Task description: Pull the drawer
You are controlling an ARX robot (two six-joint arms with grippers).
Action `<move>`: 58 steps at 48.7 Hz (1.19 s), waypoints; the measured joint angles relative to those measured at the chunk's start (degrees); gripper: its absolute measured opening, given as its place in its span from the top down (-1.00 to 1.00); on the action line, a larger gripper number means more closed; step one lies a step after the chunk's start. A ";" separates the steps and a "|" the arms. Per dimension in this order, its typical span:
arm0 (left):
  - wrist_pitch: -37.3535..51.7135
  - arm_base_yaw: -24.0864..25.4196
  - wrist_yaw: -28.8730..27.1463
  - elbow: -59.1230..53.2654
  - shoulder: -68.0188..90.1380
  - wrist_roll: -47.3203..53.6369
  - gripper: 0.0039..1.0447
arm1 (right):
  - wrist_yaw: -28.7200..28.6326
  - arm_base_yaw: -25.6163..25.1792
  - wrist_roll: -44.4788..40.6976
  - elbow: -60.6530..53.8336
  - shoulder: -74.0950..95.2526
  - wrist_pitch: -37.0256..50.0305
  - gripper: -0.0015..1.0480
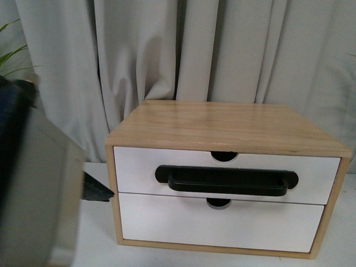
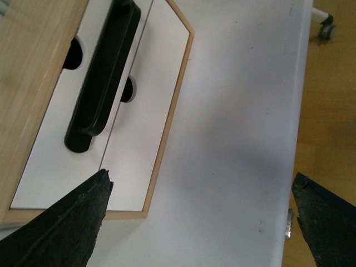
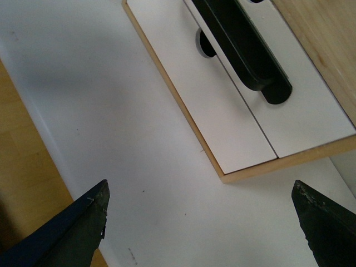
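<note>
As it sits shut, drawer (image 1: 139,167) — white, black handle (image 1: 222,188)

Our left arm (image 1: 33,183) shows as a blurred bulk, black above, pale grey below. On our left gripper (image 2: 201,179) and right gripper (image 3: 200,189) we see black, rough-textured fingers (image 2: 67,228) tapering to points.
</note>
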 joint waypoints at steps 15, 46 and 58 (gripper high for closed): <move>-3.06 -2.47 -2.27 10.99 12.22 7.08 -0.88 | 3.69 6.25 -5.66 5.60 11.15 1.73 -0.83; -3.02 -4.24 -8.31 23.91 29.11 8.96 -0.88 | 9.46 11.19 -11.15 13.27 24.68 6.14 -0.83; -3.02 -4.68 -10.64 27.17 32.83 9.68 -0.88 | 10.40 11.63 -11.10 14.82 28.74 8.87 -0.83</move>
